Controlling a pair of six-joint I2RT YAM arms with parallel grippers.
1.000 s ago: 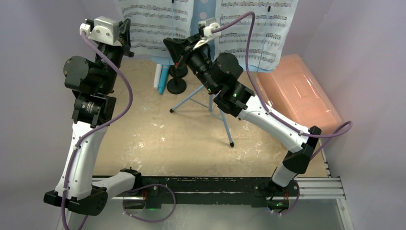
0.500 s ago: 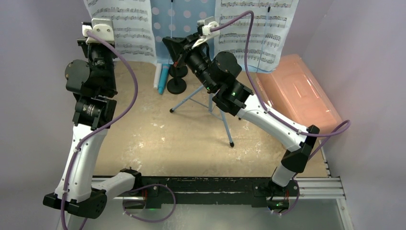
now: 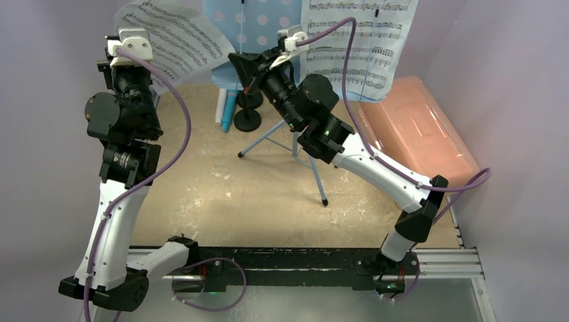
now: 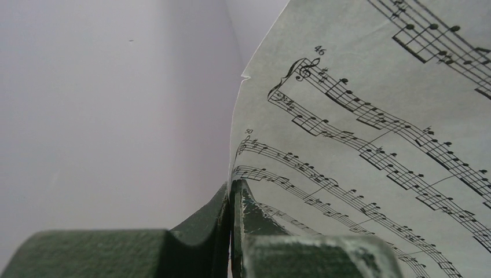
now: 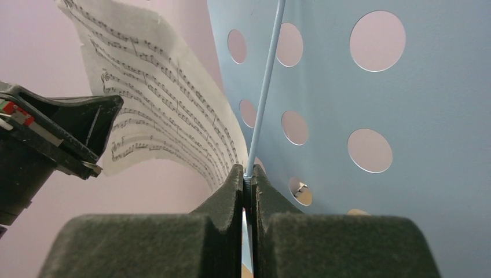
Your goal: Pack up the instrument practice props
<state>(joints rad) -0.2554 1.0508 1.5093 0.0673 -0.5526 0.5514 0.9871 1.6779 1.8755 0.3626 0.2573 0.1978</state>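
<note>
Worktop [image 3: 221, 194] carried a light-blue music rack [image 3: 258, 20] on tripod legs [image 3: 314, 171] toward the back. Left pincer [image 4: 230, 194] was clamped on a tilted sheet-music page [image 4: 376, 145] just left of the rack; right pincer [image 5: 248, 180] was closed on the rack's thin rod [image 5: 266, 87].

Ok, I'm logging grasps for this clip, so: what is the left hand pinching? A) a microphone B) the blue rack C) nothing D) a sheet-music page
D: in the left wrist view the left hand is shut on the edge of a page of printed music; the right hand is the one gripping a wire of the rack.
</note>
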